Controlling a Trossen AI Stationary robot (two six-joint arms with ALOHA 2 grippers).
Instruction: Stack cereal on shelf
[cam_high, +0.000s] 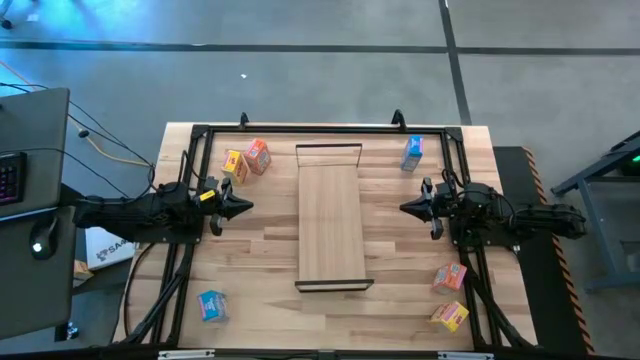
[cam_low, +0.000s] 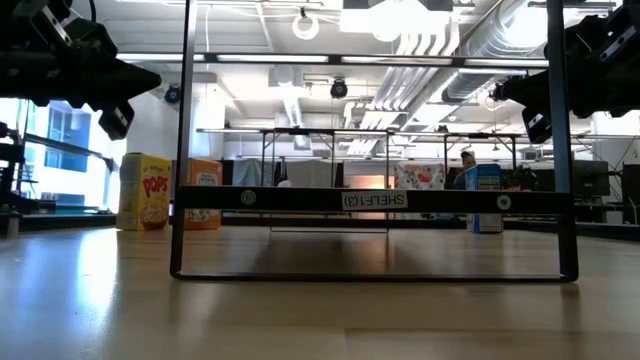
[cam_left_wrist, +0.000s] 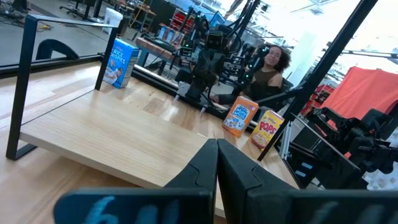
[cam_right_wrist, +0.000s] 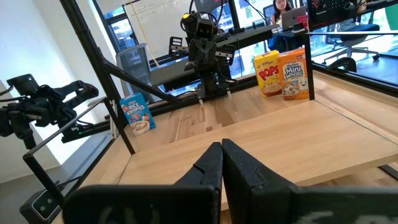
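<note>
Closest to the low camera stands the shelf, its black end frame upright on the tabletop and its pale board running away down the middle of the table, bare of any box. Six cereal boxes sit scattered around it: a yellow box and an orange box touching near the far left corner, a blue box at the far right, another blue box at the near left, and an orange box with a yellow box near it at the near right. Both arms wait level with the shelf's middle, the left gripper and the right gripper each pointing inward with fingers pressed together, holding nothing. Stacking appears not to have begun; the next move likely calls for one arm to spread its fingers and swing out to a box on its own side. Open wood lies between each gripper and the shelf's long edges, but the outer black table frame runs close to the boxes, so reaches toward the corners look tighter.
</note>
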